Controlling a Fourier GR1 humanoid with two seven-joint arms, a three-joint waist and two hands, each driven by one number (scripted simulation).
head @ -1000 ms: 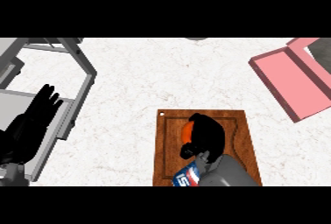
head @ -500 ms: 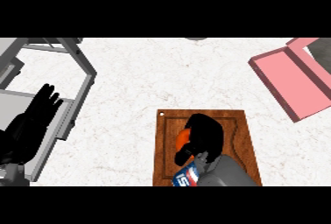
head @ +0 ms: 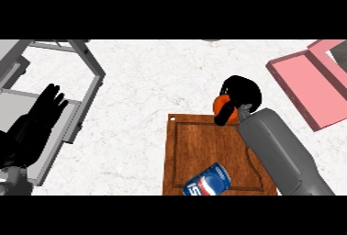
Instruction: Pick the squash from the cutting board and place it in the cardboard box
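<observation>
My right hand (head: pixel 243 92) is curled round the orange squash (head: pixel 220 105), of which only a small part shows under the fingers. It holds the squash above the far edge of the wooden cutting board (head: pixel 203 151). The pink box (head: pixel 308 85) lies open at the right edge, apart from the hand. My left hand (head: pixel 41 119) rests open at the left, fingers up.
A blue, white and red can (head: pixel 207 182) lies on the near part of the board. A grey metal rack (head: pixel 64 87) stands at the left under my left hand. White marble counter lies between the board and the box.
My right hand has lifted off the board with the squash and moved away and to the right, toward the box. The can now shows uncovered. The left hand has not moved.
</observation>
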